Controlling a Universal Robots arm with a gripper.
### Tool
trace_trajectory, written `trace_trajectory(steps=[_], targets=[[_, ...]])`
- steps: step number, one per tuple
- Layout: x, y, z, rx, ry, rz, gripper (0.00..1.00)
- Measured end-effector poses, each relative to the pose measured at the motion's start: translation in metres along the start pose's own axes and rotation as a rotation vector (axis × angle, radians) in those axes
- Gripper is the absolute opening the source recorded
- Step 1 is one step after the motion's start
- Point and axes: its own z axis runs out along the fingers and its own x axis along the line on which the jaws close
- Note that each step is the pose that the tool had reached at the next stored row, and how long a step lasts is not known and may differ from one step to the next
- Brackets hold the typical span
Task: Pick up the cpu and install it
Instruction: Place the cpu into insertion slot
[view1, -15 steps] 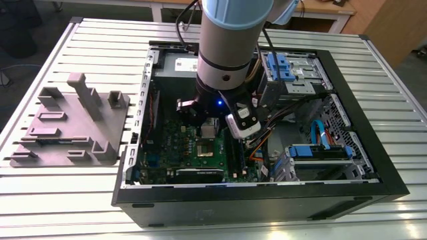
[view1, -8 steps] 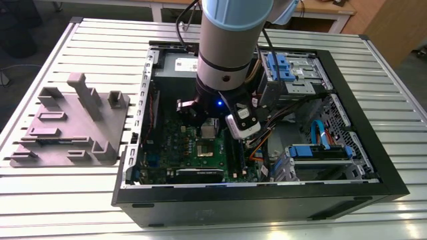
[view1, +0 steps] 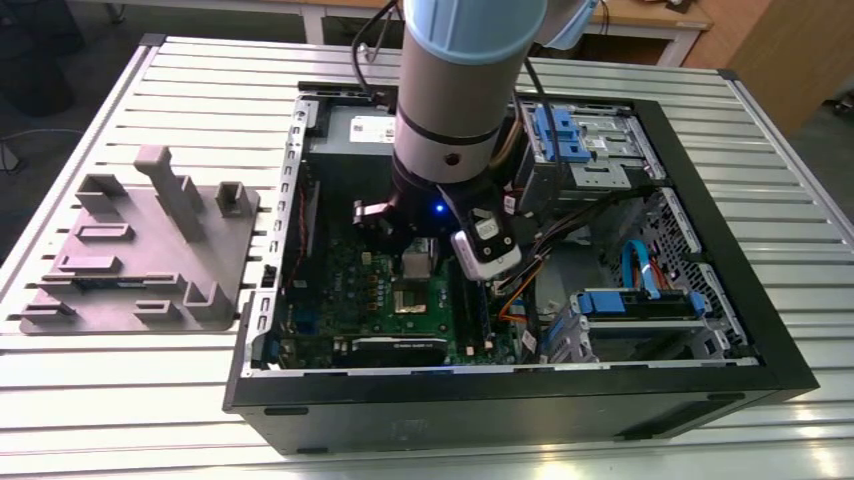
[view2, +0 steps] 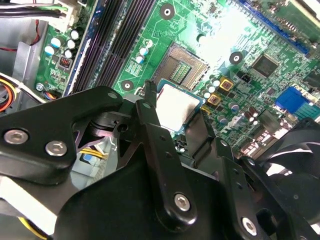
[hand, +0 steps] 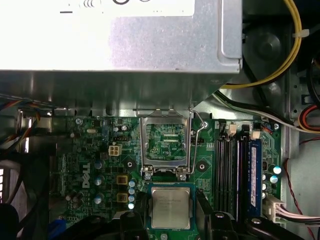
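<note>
The gripper (view2: 175, 107) is pinching the cpu (view2: 177, 102) between its 2 fingers, holding it just above the green motherboard (view2: 195, 30), near the open, empty socket (view2: 180, 66).

The thick silver-grey robot arm with pale blue joint caps (view1: 454, 100) reaches in steeply from the top of the exterior view. Its black wrist section (view1: 427, 200) points downward and has a small blue light (view1: 438, 209) lit on it. Below the wrist hangs the black two-fingered metal gripper (view1: 416, 258); in the second wrist view its slim black fingers (view2: 156, 132) press against opposite edges of the cpu (view2: 176, 102), a small square chip with a pale silver-grey top, held flat between them.
</note>
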Motion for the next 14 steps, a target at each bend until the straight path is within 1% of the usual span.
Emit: trace_trajectory(steps=[5, 7, 9, 14], targets=[[0.0005, -0.0056, 0.0012, -0.0009, 0.0000, 0.000, 0.47], [0.0006, -0.0060, 0.0016, -0.0010, 0.0000, 0.000, 0.47], [0.0004, -0.0062, 0.0048, -0.0009, 0.0000, 0.000, 0.47], [0.0004, -0.0062, 0.0050, -0.0009, 0.0000, 0.000, 0.47]])
